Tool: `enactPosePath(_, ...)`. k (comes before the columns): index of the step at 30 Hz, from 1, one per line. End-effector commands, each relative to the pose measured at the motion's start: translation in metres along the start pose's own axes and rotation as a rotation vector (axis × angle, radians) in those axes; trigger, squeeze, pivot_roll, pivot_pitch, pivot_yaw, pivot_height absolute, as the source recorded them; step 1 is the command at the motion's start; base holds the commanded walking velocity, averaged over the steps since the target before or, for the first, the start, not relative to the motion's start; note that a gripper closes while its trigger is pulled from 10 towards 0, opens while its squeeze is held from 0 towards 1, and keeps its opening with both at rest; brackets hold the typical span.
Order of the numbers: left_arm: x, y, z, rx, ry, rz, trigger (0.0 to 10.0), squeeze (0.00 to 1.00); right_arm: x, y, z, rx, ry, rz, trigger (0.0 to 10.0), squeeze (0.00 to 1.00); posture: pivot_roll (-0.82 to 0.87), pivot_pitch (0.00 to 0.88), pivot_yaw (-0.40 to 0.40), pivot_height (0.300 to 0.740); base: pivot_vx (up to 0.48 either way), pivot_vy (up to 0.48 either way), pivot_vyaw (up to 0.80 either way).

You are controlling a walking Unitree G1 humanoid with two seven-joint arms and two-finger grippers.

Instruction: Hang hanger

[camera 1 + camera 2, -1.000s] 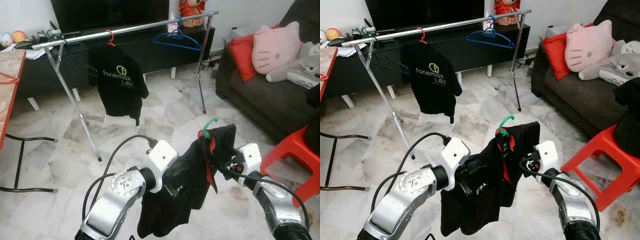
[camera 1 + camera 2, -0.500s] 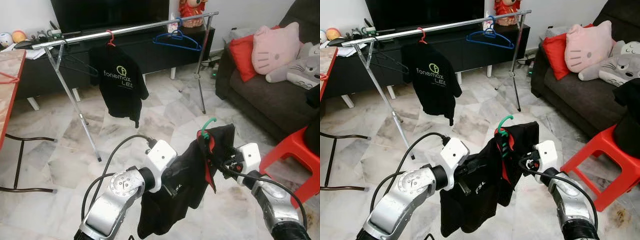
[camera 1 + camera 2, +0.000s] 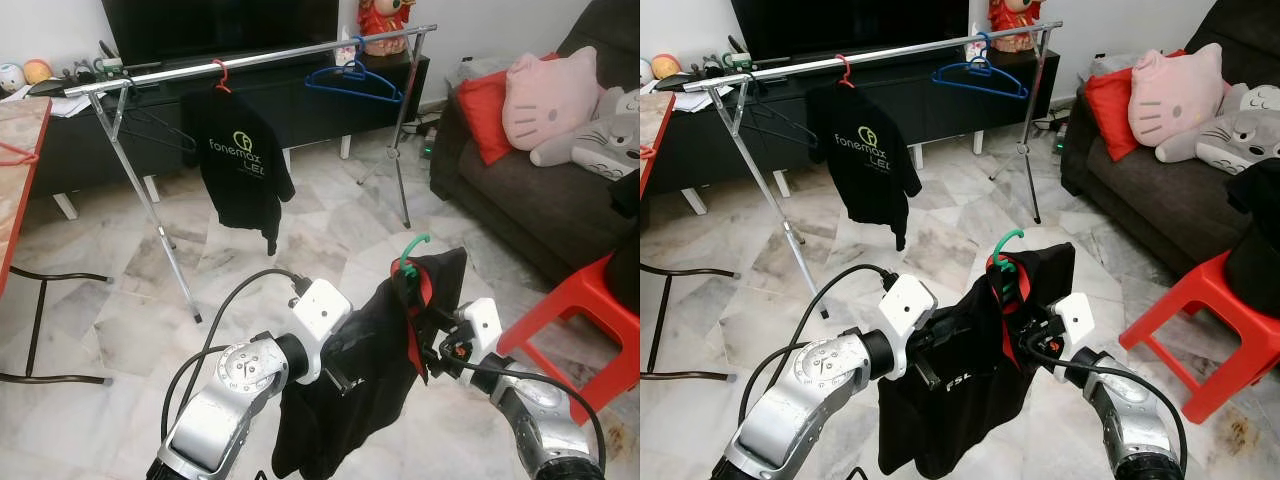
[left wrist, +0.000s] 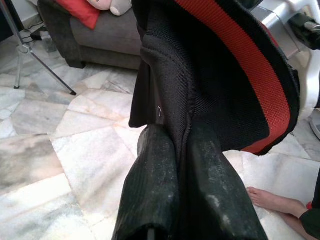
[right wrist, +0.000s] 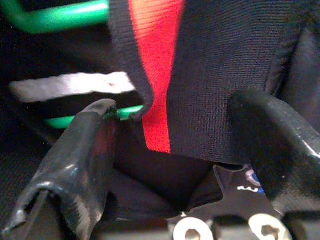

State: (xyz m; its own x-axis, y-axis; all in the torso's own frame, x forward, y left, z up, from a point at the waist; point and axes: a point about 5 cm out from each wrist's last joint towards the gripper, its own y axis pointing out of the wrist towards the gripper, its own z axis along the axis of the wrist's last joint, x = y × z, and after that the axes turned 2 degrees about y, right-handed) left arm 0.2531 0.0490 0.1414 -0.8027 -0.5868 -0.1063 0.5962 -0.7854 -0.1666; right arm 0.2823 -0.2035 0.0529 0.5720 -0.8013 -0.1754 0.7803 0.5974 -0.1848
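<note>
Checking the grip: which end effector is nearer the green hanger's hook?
Right. The right end effector sits just below the hook; the left end effector grips the shirt farther to the left.

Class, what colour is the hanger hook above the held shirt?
Green hook, clearest in the right eye view.

Pretty clearly someone's living room at home. There's a dark grey sofa (image 3: pixel 520 190) piled with a red cushion (image 3: pixel 487 108) and a pink cat plush pillow (image 3: pixel 545 95), a big TV (image 3: pixel 220 25) on a low black TV cabinet (image 3: pixel 250 110), and a marble-tile floor (image 3: pixel 110 310). A metal clothes rack (image 3: pixel 250 58) stands in the middle with a black T-shirt (image 3: pixel 240 165) and a blue hanger (image 3: pixel 355 80) on it. A red plastic stool (image 3: pixel 585 320) sits by the sofa.
</note>
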Motion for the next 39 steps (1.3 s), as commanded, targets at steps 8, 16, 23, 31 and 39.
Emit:
enactPosePath(8, -0.001, 0.0, 0.008, 0.042, 0.011, 0.007, 10.0, 0.0, 0.008, 0.003, 0.008, 0.024, -0.032, -0.08, 0.0, 0.0, -0.02, 0.0, -0.028, 0.74, 0.0, 0.0, 0.0)
enactPosePath(16, -0.001, -0.001, 0.006, 0.037, 0.007, 0.008, 10.0, 0.0, 0.011, 0.001, 0.012, 0.094, -0.003, -0.177, 10.0, 0.0, -0.02, 0.0, -0.028, 0.74, 0.0, 0.0, 0.0)
enactPosePath(23, -0.003, -0.003, 0.003, 0.027, 0.007, 0.024, 10.0, 0.0, 0.014, -0.016, -0.005, 0.106, 0.055, -0.332, 10.0, 0.0, -0.02, 0.0, -0.026, 0.74, 0.0, 0.0, 0.0)
enactPosePath(31, -0.026, -0.006, 0.003, 0.031, 0.045, 0.169, 10.0, 0.0, -0.005, -0.023, -0.045, -0.095, 0.066, -0.209, 10.0, 0.0, -0.03, 0.0, -0.02, 0.74, 0.0, 0.0, 0.0)
enactPosePath(39, -0.034, -0.005, 0.007, 0.076, 0.029, 0.253, 10.0, 0.0, 0.017, -0.043, -0.089, -0.351, 0.197, -0.586, 10.0, 0.0, -0.03, 0.0, -0.02, 0.74, 0.0, 0.0, 0.0)
